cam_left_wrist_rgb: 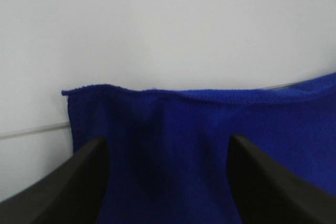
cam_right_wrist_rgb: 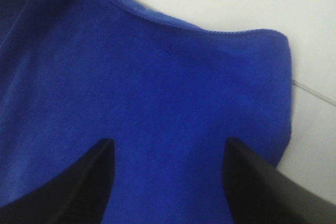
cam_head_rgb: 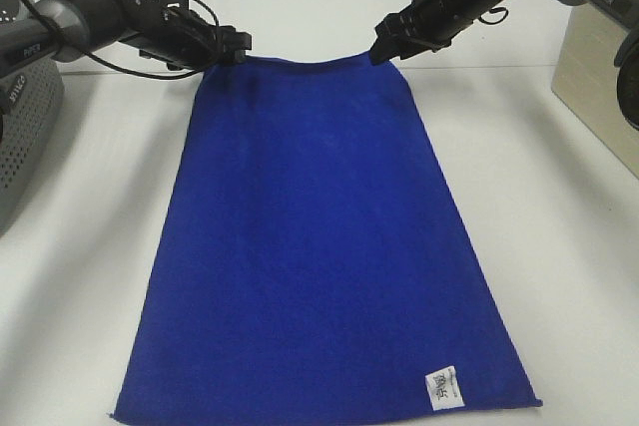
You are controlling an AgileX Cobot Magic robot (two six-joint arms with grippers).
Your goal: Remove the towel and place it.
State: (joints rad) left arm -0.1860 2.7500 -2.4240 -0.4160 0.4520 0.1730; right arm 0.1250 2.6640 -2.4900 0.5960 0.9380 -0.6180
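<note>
The towel (cam_head_rgb: 324, 236) is laid out flat on the white table (cam_head_rgb: 569, 266), its white tag (cam_head_rgb: 442, 386) down at about 5 o'clock. At 11 o'clock the left gripper (cam_head_rgb: 232, 53) is seen over one far corner, jaws apart; at 1 o'clock the right gripper (cam_head_rgb: 384, 45) over the other, also spread, nothing clamped.
</note>
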